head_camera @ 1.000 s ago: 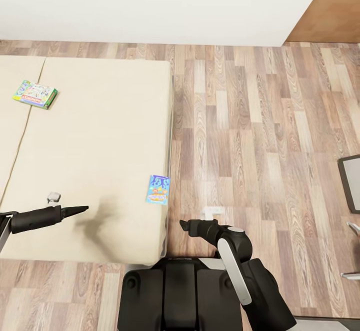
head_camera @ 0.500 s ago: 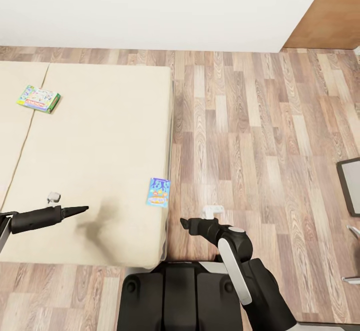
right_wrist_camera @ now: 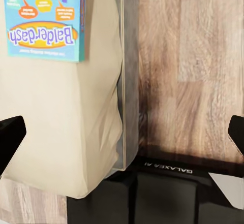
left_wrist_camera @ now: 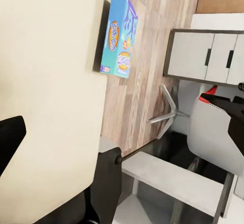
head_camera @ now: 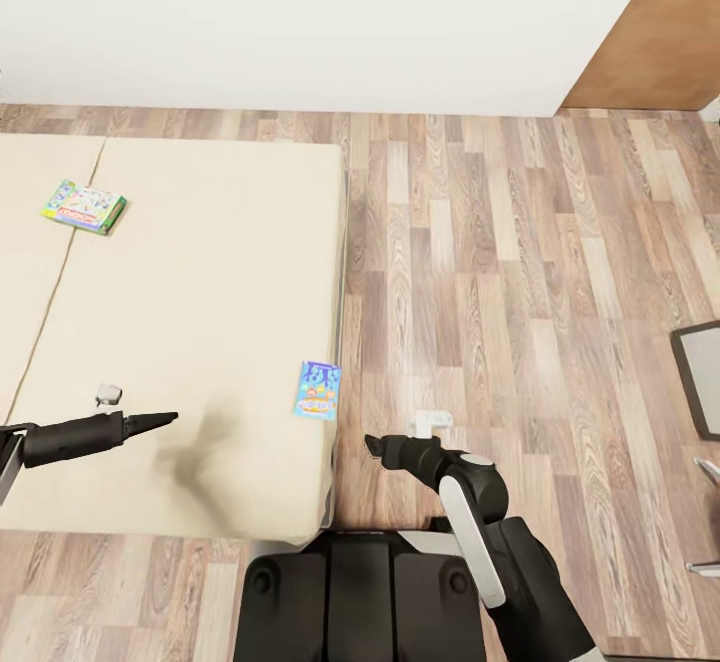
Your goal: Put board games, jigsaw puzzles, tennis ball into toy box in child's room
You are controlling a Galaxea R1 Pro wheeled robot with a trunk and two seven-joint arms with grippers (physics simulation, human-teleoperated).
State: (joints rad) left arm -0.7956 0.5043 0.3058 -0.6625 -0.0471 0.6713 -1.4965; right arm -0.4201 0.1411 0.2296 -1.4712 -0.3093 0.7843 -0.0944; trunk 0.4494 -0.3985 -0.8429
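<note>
The bed (head_camera: 200,322) with its beige mattress takes up the left of the head view. A green-edged multicolour board game (head_camera: 85,207) lies flat on it at the far left. A small blue board game (head_camera: 317,390) lies by the mattress's right edge, also seen as the blue "Balderdash" box (left_wrist_camera: 119,36) (right_wrist_camera: 46,18). My left gripper (head_camera: 165,418) hovers over the mattress, left of the blue box, open and empty. My right gripper (head_camera: 372,445) is over the floor just beyond the bed's edge, below the blue box in the picture, with jaws wide apart and nothing between them.
Wood plank floor (head_camera: 500,272) stretches right of the bed to a white wall (head_camera: 300,12). A brown panel (head_camera: 660,32) stands at the back right. A grey object (head_camera: 700,382) pokes in at the right edge. A white-fronted cabinet (left_wrist_camera: 203,56) and a chair's star base (left_wrist_camera: 168,115) are nearby.
The whole picture has shifted a little, so the camera has moved; bed and games sit slightly lower and further right. Both arms keep their pose.
</note>
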